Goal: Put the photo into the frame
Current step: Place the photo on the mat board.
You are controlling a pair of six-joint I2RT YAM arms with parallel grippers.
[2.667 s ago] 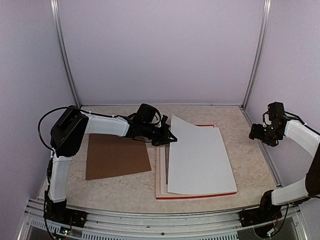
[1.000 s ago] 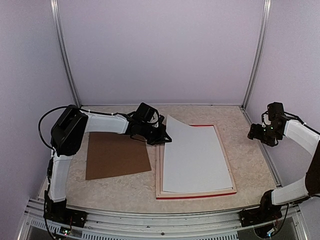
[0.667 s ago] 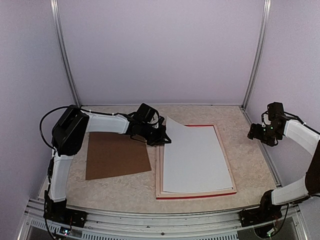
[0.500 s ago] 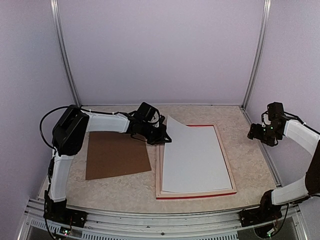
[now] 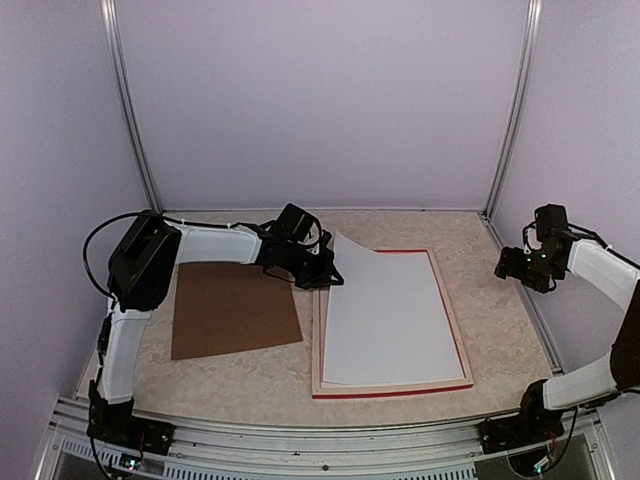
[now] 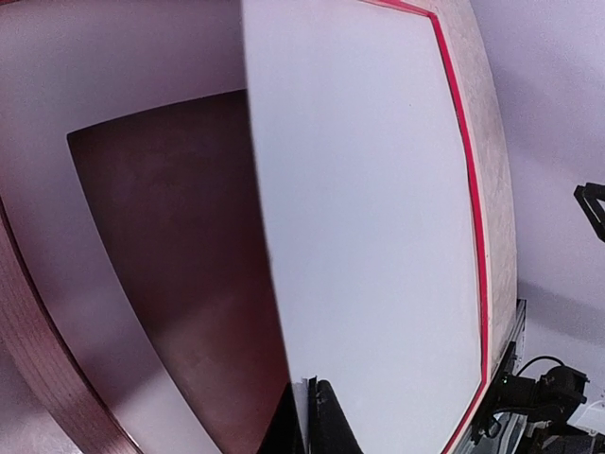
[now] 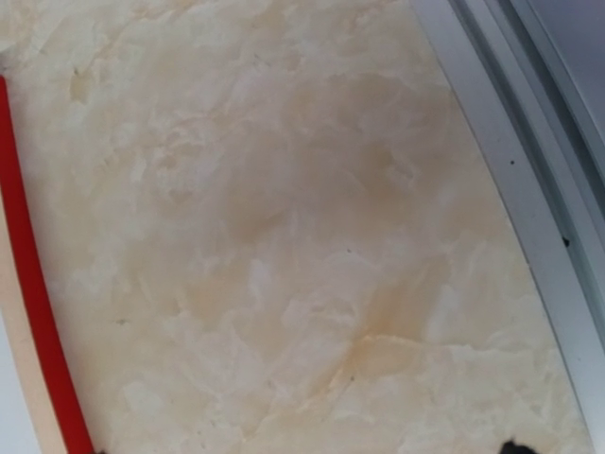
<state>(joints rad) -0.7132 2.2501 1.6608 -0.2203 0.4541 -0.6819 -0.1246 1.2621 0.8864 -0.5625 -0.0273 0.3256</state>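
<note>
Left hand (image 5: 328, 275) is pinched fully together on the far-left corner of the photo (image 5: 390, 315), right by the far-left corner of the frame (image 5: 400, 388). In the left wrist view the dark fingers (image 6: 323, 426) sit at the bottom of the shot, closed on the sheet's edge with nothing but the paper between them.

The photo is face down, so all you see is its plain white back. It sits inside the frame, filling most of it. Most of it lies flat, but the corner in the hand is lifted and curls up off the frame. From the hand, the rest of the sheet runs away toward the near-right of the table (image 5: 500, 330).

Under the raised corner, the left wrist view shows the white mat (image 6: 142, 66) lying in the frame, with a dark maroon-looking opening (image 6: 180, 265) in the middle of it. I can't tell what that dark area actually is.

The frame is flat on the table, right of centre, with its red edge peeking out along the far and near sides. The brown backing board (image 5: 235, 310) lies on the table just left of the frame, beside it with a small gap, below the left forearm.

Right hand (image 5: 515, 266) hangs over the right side of the table, well apart from the frame, spread wide and holding nothing. Its own camera shows the marbled table and a thin red strip of frame at the left edge.
</note>
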